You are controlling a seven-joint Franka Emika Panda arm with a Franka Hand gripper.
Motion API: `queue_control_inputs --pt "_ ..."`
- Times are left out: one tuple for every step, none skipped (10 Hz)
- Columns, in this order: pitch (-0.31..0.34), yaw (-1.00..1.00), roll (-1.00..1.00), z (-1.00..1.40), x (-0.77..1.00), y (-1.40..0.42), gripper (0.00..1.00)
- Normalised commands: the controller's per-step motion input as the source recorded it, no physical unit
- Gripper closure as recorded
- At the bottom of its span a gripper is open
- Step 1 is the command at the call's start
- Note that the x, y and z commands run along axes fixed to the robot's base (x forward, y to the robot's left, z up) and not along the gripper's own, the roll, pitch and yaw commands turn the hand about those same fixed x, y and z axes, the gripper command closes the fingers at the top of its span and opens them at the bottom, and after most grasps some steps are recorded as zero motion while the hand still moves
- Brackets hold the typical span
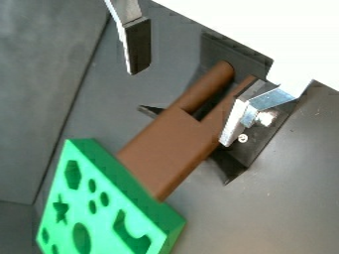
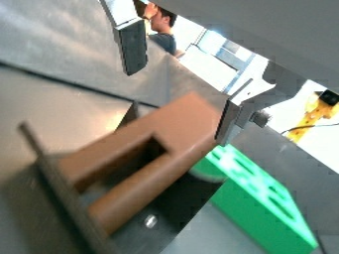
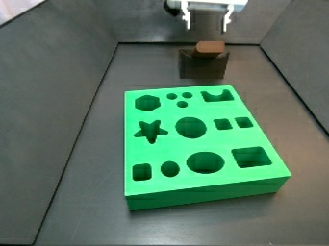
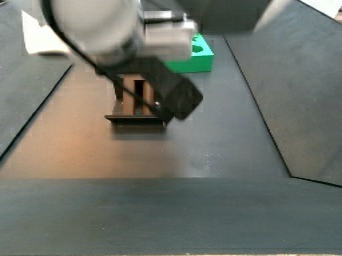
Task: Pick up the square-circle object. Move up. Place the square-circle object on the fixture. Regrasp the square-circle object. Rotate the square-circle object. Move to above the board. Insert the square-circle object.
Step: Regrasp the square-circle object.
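Note:
The square-circle object (image 1: 179, 124) is a reddish-brown block resting on the fixture (image 1: 236, 164), round end toward the fixture's upright plate. In a wrist view its other end (image 2: 139, 159) shows two prongs over the dark fixture (image 2: 59, 184). My gripper (image 1: 185, 79) is open just above the object, one finger on each side, with the pads apart from it. In a side view the gripper (image 3: 206, 17) hangs over the object (image 3: 209, 46) on the fixture (image 3: 201, 67) at the far end of the floor. The green board (image 3: 244, 144) lies nearer, with many cut-outs.
Dark sloping walls (image 3: 77, 106) enclose the floor on both sides. The board also shows in both wrist views (image 1: 79, 213) (image 2: 272, 203) and behind the arm in a side view (image 4: 203, 55). The arm's body (image 4: 100, 30) blocks much of that view.

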Motion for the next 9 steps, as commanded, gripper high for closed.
queue_control_inputs --pt "0.052 -0.05 0.04 0.25 -0.03 0.01 0.0" --pt "0.01 0.05 0.0 0.0 -1.0 0.0 0.0" --pt "-0.025 0.04 -0.01 -0.01 -1.0 0.0 0.0" --pt "-0.05 0.02 0.0 0.02 -1.0 0.0 0.0" --pt "-0.068 0.01 0.01 0.01 -1.0 0.0 0.0" --pt "-0.077 0.01 0.02 0.01 -1.0 0.0 0.0" --pt "-0.099 0.02 0.03 0.01 -1.0 -0.01 0.0" --pt "-0.109 0.02 0.04 0.01 -1.0 -0.01 0.0" --pt "-0.125 0.03 0.05 0.01 -1.0 -0.02 0.0"
